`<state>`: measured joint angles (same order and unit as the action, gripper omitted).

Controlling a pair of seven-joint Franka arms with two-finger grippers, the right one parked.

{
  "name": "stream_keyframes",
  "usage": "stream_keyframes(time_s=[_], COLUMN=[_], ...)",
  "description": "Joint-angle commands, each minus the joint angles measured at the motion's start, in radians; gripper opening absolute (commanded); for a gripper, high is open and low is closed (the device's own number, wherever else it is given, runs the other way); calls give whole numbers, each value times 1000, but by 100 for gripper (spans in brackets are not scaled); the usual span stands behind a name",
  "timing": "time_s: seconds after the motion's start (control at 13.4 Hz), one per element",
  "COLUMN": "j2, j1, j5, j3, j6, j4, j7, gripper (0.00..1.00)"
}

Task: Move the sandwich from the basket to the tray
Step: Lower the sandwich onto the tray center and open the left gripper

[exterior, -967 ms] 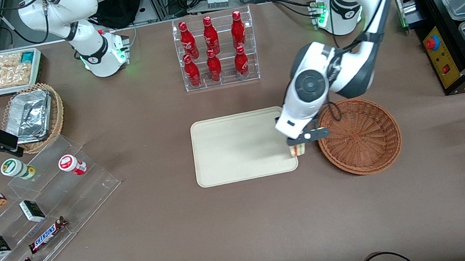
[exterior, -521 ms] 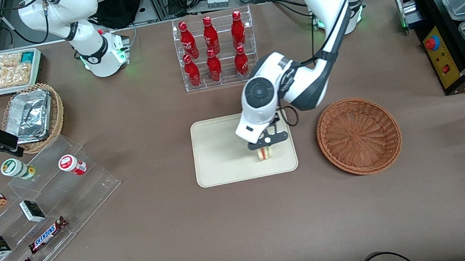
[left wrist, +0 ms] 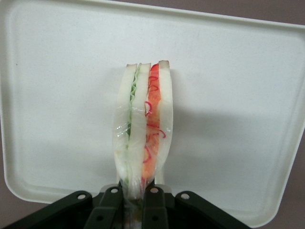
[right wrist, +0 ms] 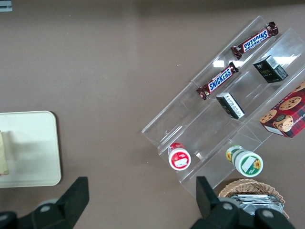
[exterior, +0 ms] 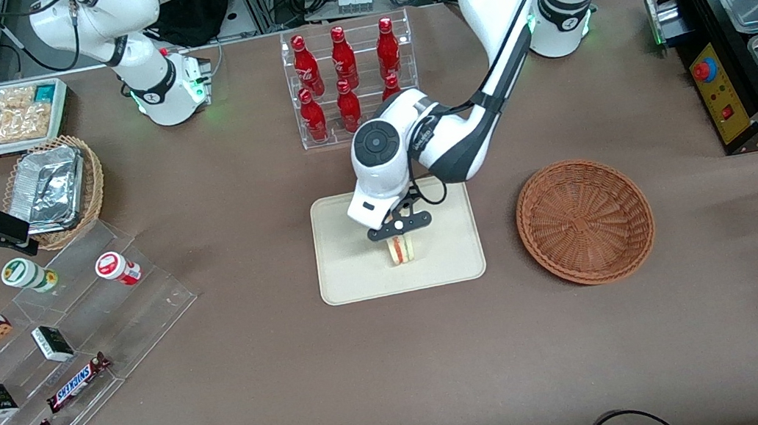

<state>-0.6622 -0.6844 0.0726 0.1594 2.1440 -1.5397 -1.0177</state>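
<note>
Held sandwich [exterior: 400,249] pinched upright in hand [exterior: 400,233] over middle of tray [exterior: 349,261], basket [exterior: 585,220] beside tray bare; best lowered until bread touched tray, then released gently to avoid toppling.

Your left arm reaches down with the wrist bent toward the table. The gripper [exterior: 400,233] points straight downward, and its fingers [left wrist: 110,202] are pressed together on the sandwich [left wrist: 142,125] between them.
</note>
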Motion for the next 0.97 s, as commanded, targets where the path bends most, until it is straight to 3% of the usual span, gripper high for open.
stream_keyframes(time_s=[0.0, 0.15, 0.22, 0.3, 0.67, 0.89], j2=[-23, -27, -28, -27, 36, 87], j1=[-24, -24, -23, -20, -15, -12], j5=[50, 50, 47, 49, 45, 50], j3=[-12, -12, -12, -12, -15, -18], j6=[17, 31, 31, 33, 21, -100], j4=[24, 23, 23, 23, 23, 27], j7=[-51, -53, -53, -39, -50, -39], gripper=[7, 13, 45, 99, 100, 100])
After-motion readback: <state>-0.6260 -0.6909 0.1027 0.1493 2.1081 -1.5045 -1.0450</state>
